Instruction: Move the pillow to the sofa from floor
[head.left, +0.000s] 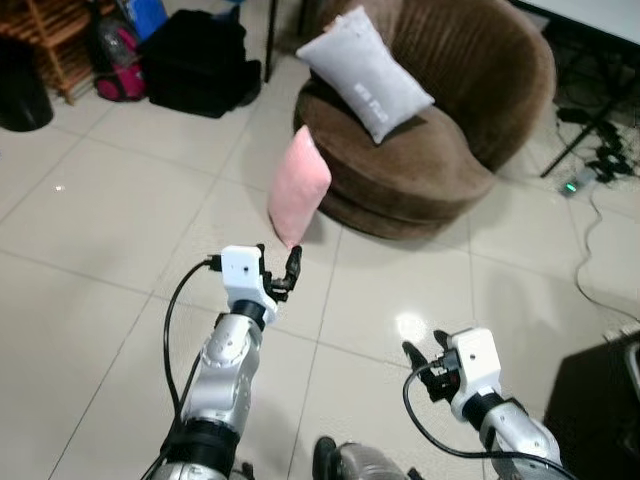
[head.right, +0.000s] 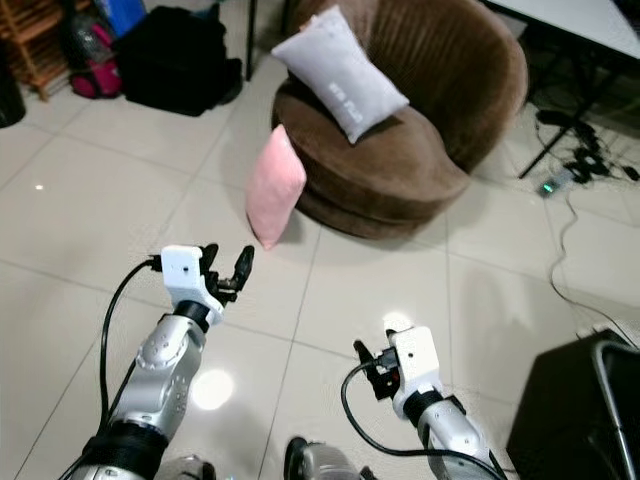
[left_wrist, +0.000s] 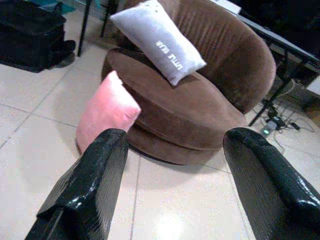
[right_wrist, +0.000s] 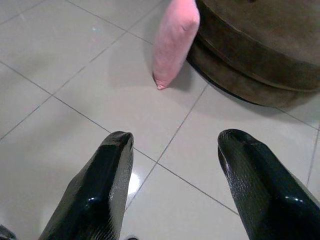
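Observation:
A pink pillow (head.left: 298, 188) stands on its edge on the tiled floor, leaning against the front left of the round brown sofa (head.left: 420, 170). A grey pillow (head.left: 365, 72) lies tilted on the sofa's seat. My left gripper (head.left: 278, 268) is raised just short of the pink pillow's lower corner, open and empty; its wrist view looks between the fingers (left_wrist: 92, 185) at the pink pillow (left_wrist: 106, 112) and sofa (left_wrist: 190, 105). My right gripper (head.left: 422, 352) hangs lower at the right, open and empty, with the pink pillow (right_wrist: 174, 40) some way ahead.
A black bag (head.left: 198, 60) and a pink bag (head.left: 118, 62) sit on the floor at the back left by a wooden rack (head.left: 55, 35). Cables and a power strip (head.left: 590, 175) lie right of the sofa. A dark box (head.left: 600, 410) stands at the near right.

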